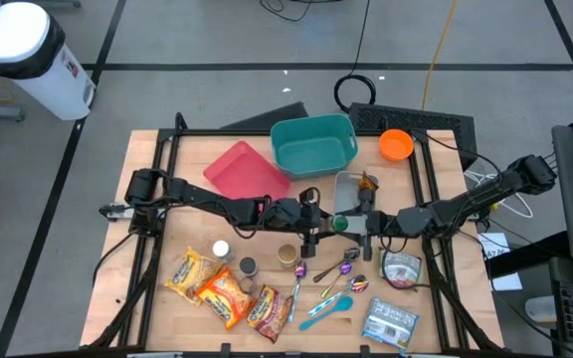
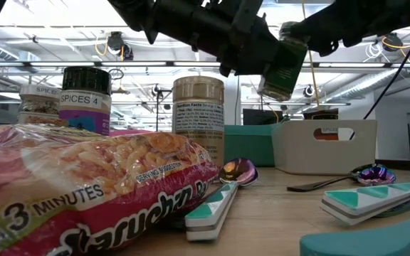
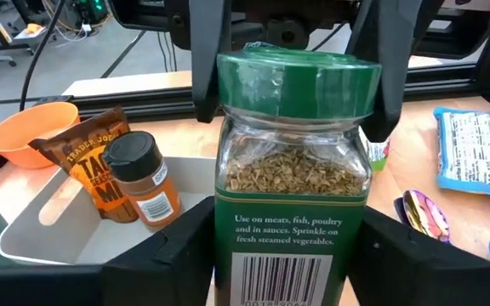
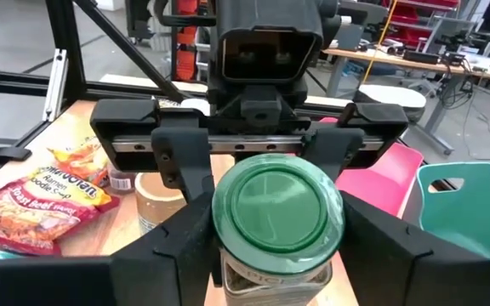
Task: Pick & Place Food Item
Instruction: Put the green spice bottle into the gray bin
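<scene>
Both grippers clamp one green-lidded herb jar (image 3: 289,183) mid-air: left gripper (image 1: 313,227) at body, right gripper (image 1: 364,224) at lid.

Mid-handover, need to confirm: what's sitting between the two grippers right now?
The green-lidded herb jar, held up off the table between the left gripper and right gripper; the high and both wrist views show it.

Teal basket (image 1: 312,126) at 12 o'clock from centre of table (image 1: 471,298), pink tray (image 1: 242,171) just beside it at 10. Orange bowl (image 1: 396,144) at 1. Teal spoon (image 1: 328,309) at 6, 4 metallic spoons (image 1: 300,270) near it. White trash can (image 1: 23,45) on floor, far out at 10. Coiled black cable (image 1: 358,89) beyond table edge at 12.
</scene>
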You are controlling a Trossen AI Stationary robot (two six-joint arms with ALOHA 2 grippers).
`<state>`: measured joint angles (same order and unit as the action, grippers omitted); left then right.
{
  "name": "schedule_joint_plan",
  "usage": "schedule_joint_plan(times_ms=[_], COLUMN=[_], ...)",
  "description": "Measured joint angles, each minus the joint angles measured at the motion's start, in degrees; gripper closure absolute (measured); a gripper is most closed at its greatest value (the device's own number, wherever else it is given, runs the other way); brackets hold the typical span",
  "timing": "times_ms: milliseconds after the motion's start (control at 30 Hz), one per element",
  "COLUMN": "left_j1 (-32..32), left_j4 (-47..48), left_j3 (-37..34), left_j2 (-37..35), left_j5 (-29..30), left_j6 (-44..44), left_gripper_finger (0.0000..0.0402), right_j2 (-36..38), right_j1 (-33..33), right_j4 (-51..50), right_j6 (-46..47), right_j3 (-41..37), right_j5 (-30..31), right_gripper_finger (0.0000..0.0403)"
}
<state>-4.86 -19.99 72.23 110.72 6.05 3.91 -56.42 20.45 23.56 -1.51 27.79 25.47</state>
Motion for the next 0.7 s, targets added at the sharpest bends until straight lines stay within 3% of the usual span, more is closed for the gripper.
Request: schedule_joint_plan(times_ms=[133,333,533,700], left_j1=[0.1,0.1,0.1,0.1], left_j4=[0.7,11.2,18.9,19.9], left_j3=[0.0,0.0,0.0,-1.2], left_j2=[-0.2,-7.0,-12.9,-14.5], left_j5=[0.2,0.1,-0.8,-1.0], left_j6=[0.0,2.1,2.7,2.9], left_gripper_finger=[0.0107,0.0044,0.0015,0.0012], right_j2=[1.6,8.9,16.4,21.9], right_j1=[0.0,0.7,3.3,4.6], right_j4=[-0.6,-6.6,-20.7,-32.9], right_j6=[-0.9,2.1,8.2,17.7], right_j3=[0.0,0.1,0.1,0.1], right_j5=[0.1,2.2,10.8,12.2], right_gripper_finger=[0.0207,0.0207,0.0207,0.0207])
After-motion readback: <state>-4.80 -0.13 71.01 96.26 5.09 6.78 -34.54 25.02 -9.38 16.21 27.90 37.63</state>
